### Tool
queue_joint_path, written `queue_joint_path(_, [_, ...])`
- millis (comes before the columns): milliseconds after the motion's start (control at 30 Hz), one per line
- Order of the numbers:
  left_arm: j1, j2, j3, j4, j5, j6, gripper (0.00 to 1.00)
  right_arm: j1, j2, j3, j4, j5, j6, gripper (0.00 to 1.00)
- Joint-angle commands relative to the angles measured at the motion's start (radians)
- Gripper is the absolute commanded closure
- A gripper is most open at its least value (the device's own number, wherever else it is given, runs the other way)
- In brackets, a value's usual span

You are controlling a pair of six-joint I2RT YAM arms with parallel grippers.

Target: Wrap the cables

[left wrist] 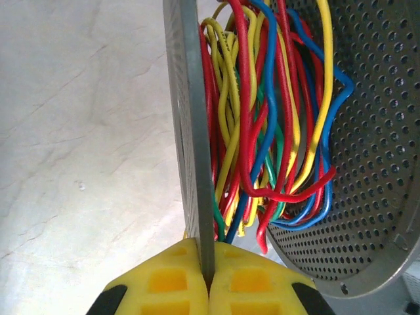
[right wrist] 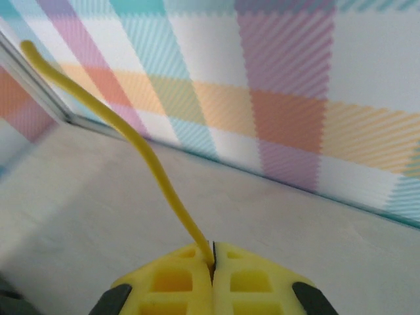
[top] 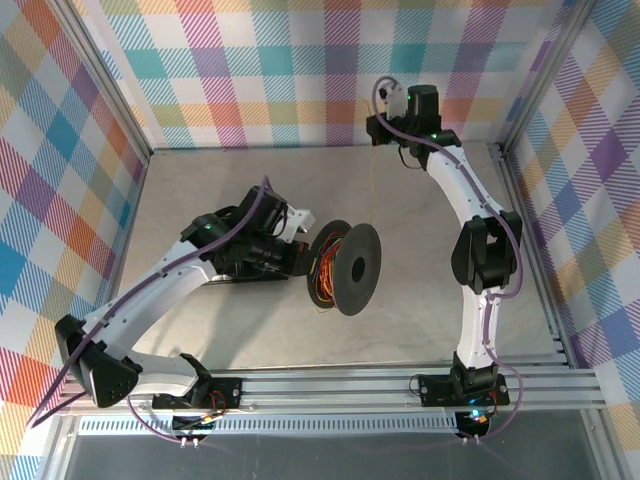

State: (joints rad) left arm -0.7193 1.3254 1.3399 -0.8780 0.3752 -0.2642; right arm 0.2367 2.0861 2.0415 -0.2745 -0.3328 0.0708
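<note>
The left tool (left wrist: 209, 266) has its yellow fingers pressed together on the thin rim of the spool's near flange (left wrist: 188, 131), pinching that metal edge between them. Just past this flange, in the gap before the spool's perforated far flange (left wrist: 374, 164), sit the cables (left wrist: 262, 131): red, yellow, blue and green strands, looped loosely over one another rather than lying in neat turns. From above, the spool (top: 358, 268) is held upright in the air over the pale desk (top: 200, 190), with the left tool touching its left side.

The right tool (right wrist: 212, 259) is likewise closed, nipping a single yellow cable (right wrist: 151, 164) that rises from between its fingertips and curves up and away to the left. This tool is held well beyond the spool, near the plaid wall (right wrist: 295, 85) at the back. In the overhead view a faint thin line seems to run from there down towards the spool, possibly the same yellow strand, though it is too fine to be sure.
</note>
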Motion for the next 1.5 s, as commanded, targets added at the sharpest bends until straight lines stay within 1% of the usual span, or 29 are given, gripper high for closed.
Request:
queue_joint_path(0, [-0.01, 0.065, 0.019, 0.052, -0.126, 0.008, 1.0, 0.015, -0.05, 0.047, 0.06, -0.19, 0.244, 1.0])
queue_joint_path(100, [-0.01, 0.144, 0.067, 0.059, -0.202, -0.005, 1.0, 0.061, -0.1, -0.006, 0.096, -0.225, 0.28, 1.0])
queue_joint_path(267, [-0.008, 0.209, 0.1, 0.126, -0.251, -0.033, 1.0, 0.098, -0.186, -0.177, 0.182, -0.239, 0.361, 1.0])
queue_joint_path(367, [-0.007, 0.239, 0.101, 0.153, -0.251, -0.039, 1.0, 0.104, -0.229, -0.298, 0.236, -0.219, 0.384, 1.0])
queue_joint_path(467, [-0.006, 0.256, 0.109, 0.155, -0.268, -0.042, 1.0, 0.104, -0.275, -0.392, 0.311, -0.241, 0.442, 1.0])
queue_joint_path(533, [-0.007, 0.258, 0.117, 0.155, -0.301, -0.053, 1.0, 0.108, -0.306, -0.447, 0.379, -0.265, 0.508, 1.0])
queue_joint_path(767, [-0.007, 0.261, 0.155, 0.185, -0.364, -0.101, 1.0, 0.16, -0.43, -0.645, 0.6, -0.261, 0.672, 1.0])
queue_joint_path(900, [-0.007, 0.268, 0.188, 0.171, -0.474, -0.126, 1.0, 0.184, -0.521, -0.8, 0.727, -0.228, 0.768, 1.0])
queue_joint_path(1133, [-0.006, 0.314, 0.239, 0.151, -0.597, -0.19, 1.0, 0.265, -0.65, -1.058, 0.891, -0.172, 0.864, 1.0])
queue_joint_path(1233, [-0.007, 0.332, 0.242, 0.152, -0.625, -0.224, 1.0, 0.307, -0.695, -1.165, 0.959, -0.15, 0.886, 1.0])
queue_joint_path(1467, [0.0, 0.372, 0.261, 0.14, -0.659, -0.305, 1.0, 0.402, -0.813, -1.401, 1.012, -0.063, 0.92, 1.0])
